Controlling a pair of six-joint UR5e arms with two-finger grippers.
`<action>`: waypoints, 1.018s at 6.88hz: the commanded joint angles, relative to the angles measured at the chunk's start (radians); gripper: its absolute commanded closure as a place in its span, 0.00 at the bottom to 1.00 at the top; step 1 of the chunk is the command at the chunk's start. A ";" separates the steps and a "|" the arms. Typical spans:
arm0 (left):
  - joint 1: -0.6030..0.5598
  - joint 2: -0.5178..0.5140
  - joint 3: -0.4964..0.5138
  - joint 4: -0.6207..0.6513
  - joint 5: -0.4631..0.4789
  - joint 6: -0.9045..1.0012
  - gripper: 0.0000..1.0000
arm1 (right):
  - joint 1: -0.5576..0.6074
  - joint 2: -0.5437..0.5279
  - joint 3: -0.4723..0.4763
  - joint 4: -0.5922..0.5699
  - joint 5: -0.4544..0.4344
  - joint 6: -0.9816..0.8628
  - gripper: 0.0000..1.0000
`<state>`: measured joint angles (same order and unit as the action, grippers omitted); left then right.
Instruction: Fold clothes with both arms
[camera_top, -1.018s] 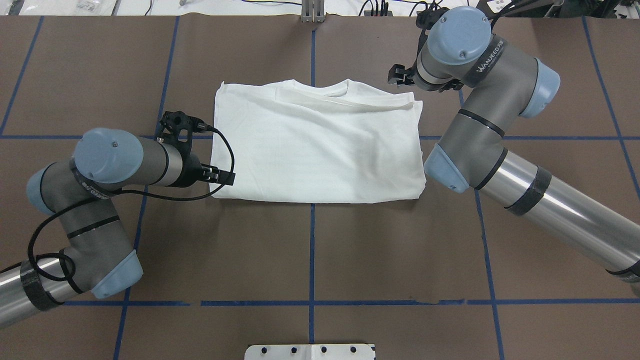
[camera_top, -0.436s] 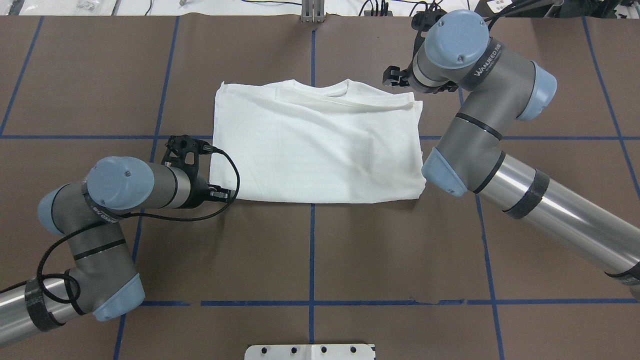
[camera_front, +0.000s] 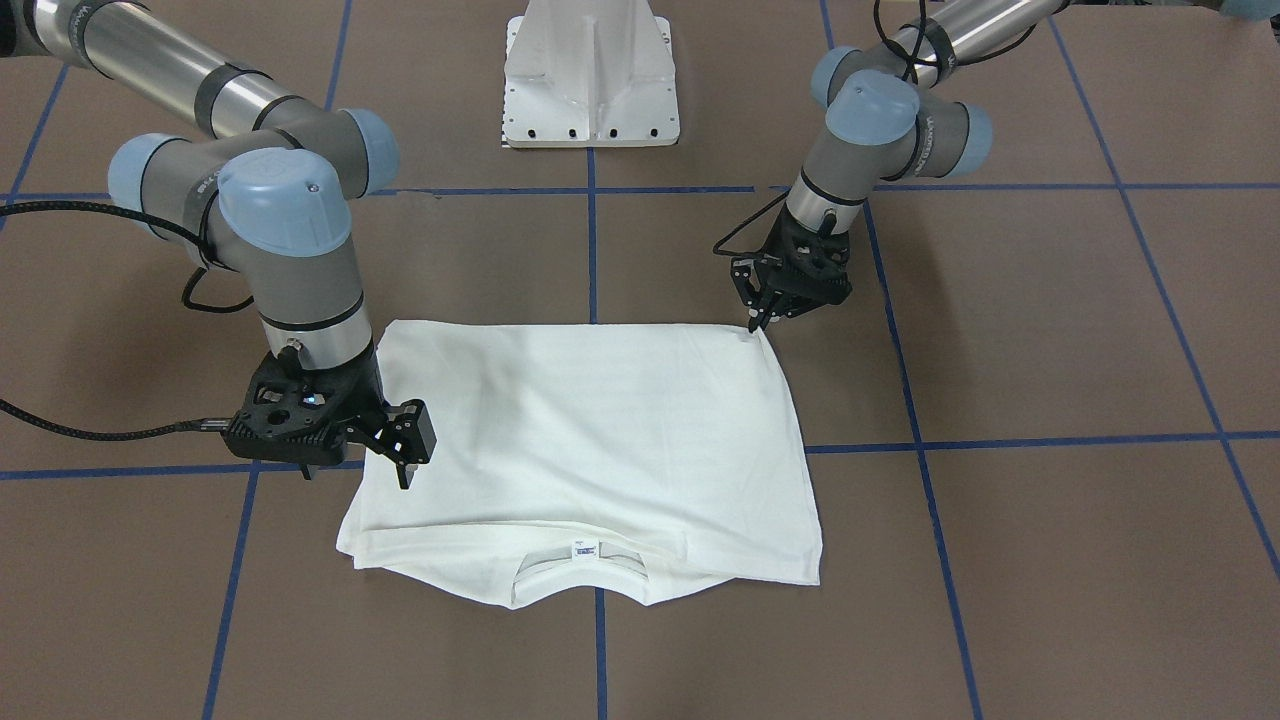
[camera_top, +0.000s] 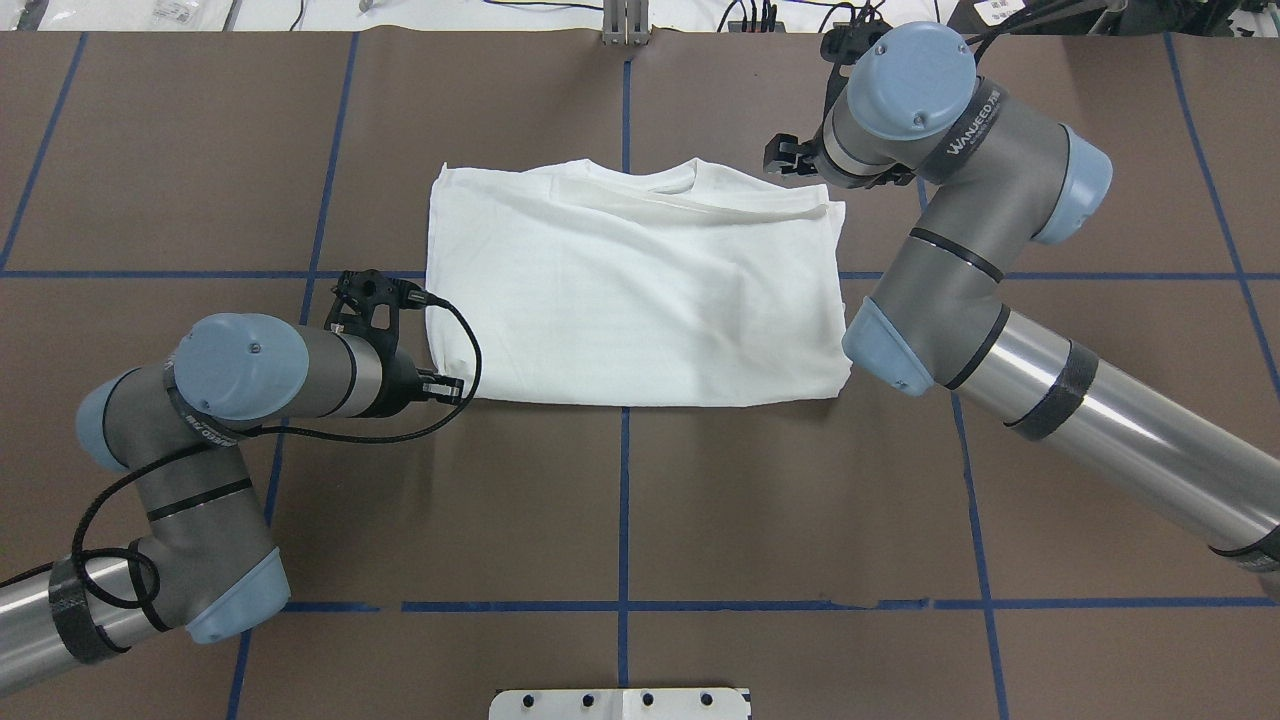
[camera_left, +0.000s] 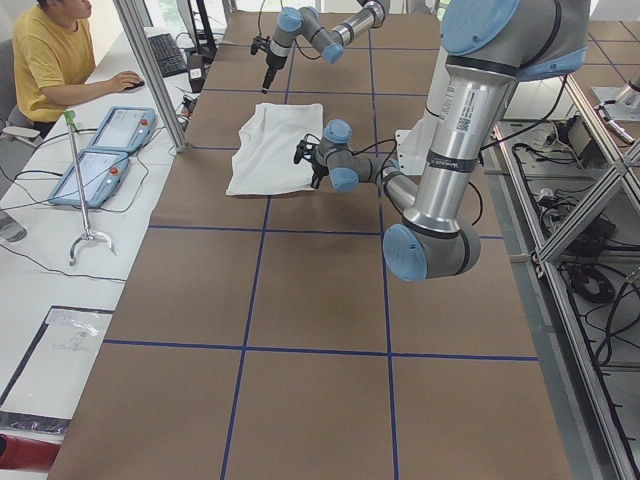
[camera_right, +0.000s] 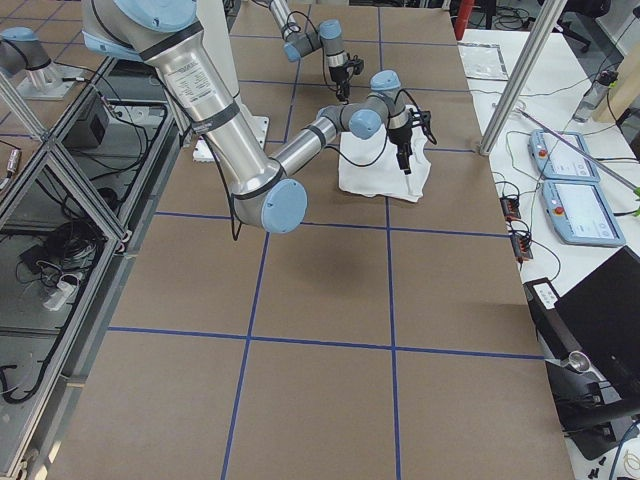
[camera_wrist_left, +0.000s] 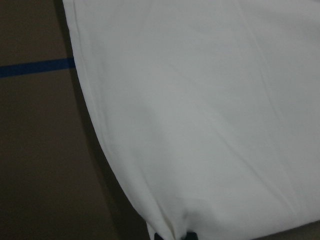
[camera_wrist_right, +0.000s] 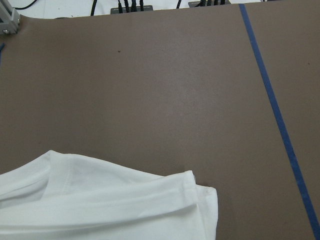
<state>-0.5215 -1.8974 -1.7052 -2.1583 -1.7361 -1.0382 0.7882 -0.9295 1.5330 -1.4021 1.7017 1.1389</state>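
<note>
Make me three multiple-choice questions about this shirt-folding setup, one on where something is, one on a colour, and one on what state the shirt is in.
1. Which edge of the T-shirt carries the collar?
A. The edge nearest the pedestal base
B. The edge farthest from the pedestal base
C. The edge by the left gripper

2. What colour are the tape lines on the table?
A. Yellow
B. Red
C. Blue

3. What state is the T-shirt in?
A. Folded flat on the table
B. Hanging in the air between two grippers
C. Crumpled in a heap

Answers:
1. B, since in the front-facing view the pedestal base is at the top and the collar is at the bottom.
2. C, since the grid lines are blue on brown.
3. A, since it lies as a smooth, layered rectangle.
</note>
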 joint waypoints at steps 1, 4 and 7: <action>-0.027 0.087 -0.039 -0.023 0.000 0.159 1.00 | -0.004 0.000 0.006 0.000 -0.001 0.004 0.00; -0.349 0.143 0.095 -0.092 -0.013 0.560 1.00 | -0.033 0.000 0.025 0.000 -0.002 0.034 0.00; -0.442 -0.243 0.532 -0.101 -0.008 0.604 1.00 | -0.098 0.018 0.032 0.026 -0.011 0.122 0.00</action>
<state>-0.9386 -1.9963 -1.3340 -2.2572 -1.7462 -0.4412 0.7162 -0.9188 1.5633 -1.3953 1.6941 1.2291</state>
